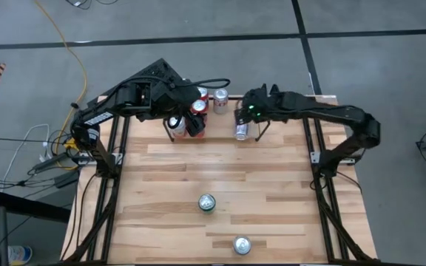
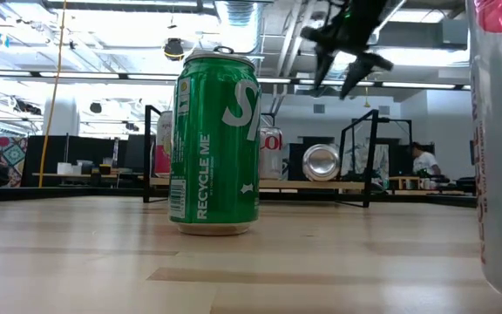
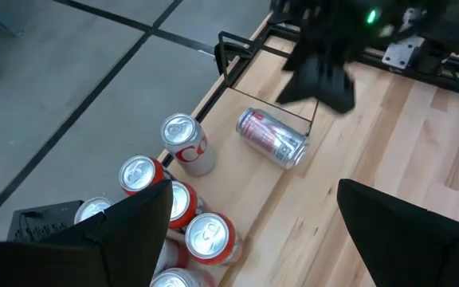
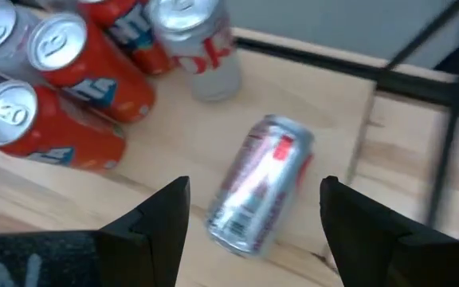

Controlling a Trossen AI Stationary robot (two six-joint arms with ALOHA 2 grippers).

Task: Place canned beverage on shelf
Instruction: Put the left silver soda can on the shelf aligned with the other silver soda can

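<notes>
Silver and red, the fallen can [image 1: 242, 131] lies on its side on the shelf [image 1: 287, 127] floor at the far edge of the counter [image 1: 272, 192], as I see it from the high view. My right gripper [image 1: 251, 117] hangs just over that can, and my left gripper [image 1: 186, 122] sits over the cluster of upright cans [image 1: 202, 103] at the shelf's other end. A green can [image 1: 207, 202] and a silver can [image 1: 241, 244] stand well apart on the near counter.

At counter height, the green can [image 2: 215, 144] fills the foreground, the fallen can [image 2: 322, 162] shows its round end behind it on the shelf [image 2: 364, 139], and the right gripper [image 2: 349, 70] hangs above with fingers spread.

Through the left wrist, my fingers [image 3: 126, 231] are spread wide and hold nothing; upright cans [image 3: 186, 143] stand near them, the fallen can [image 3: 272, 138] beyond.

Through the right wrist, both fingers [image 4: 154, 219] stand apart on either side of the fallen can [image 4: 257, 185], above it and not gripping; orange cans [image 4: 54, 119] stand nearby.
</notes>
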